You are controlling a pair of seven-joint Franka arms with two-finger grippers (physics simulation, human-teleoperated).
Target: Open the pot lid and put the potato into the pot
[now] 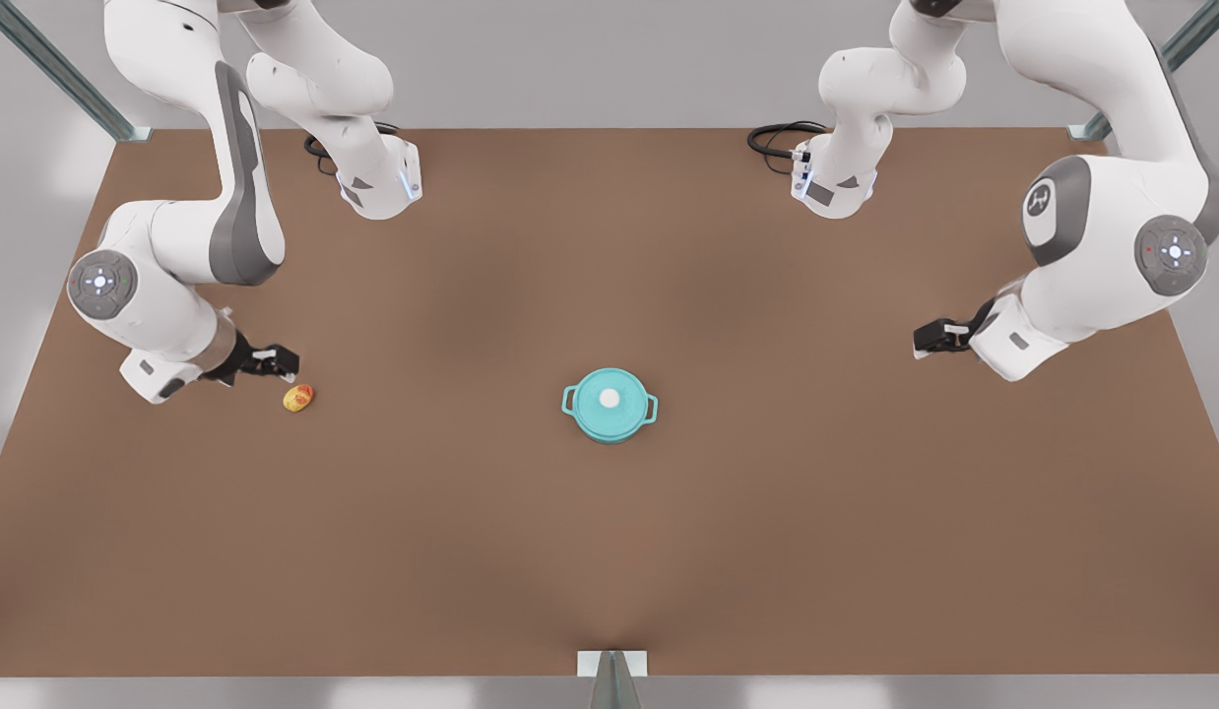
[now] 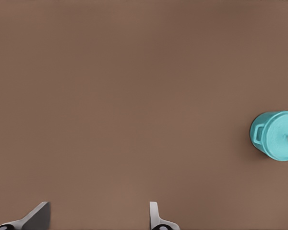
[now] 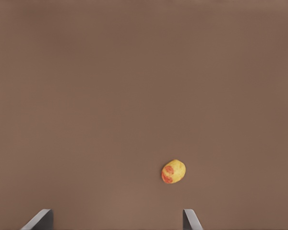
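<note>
The teal pot stands mid-table with the pot lid resting on it, white knob up. The pot and pot lid also appear far off in the left wrist view. The potato, yellow with orange-red patches, lies on the table at the front view's left. My right gripper hovers open just beside the potato, with nothing between its fingers. My left gripper waits open at the front view's right, well away from the pot, fingers apart.
The brown table runs wide around the pot. Both arm bases and black cables stand at its far edge. A metal bracket sits at the middle of the near edge.
</note>
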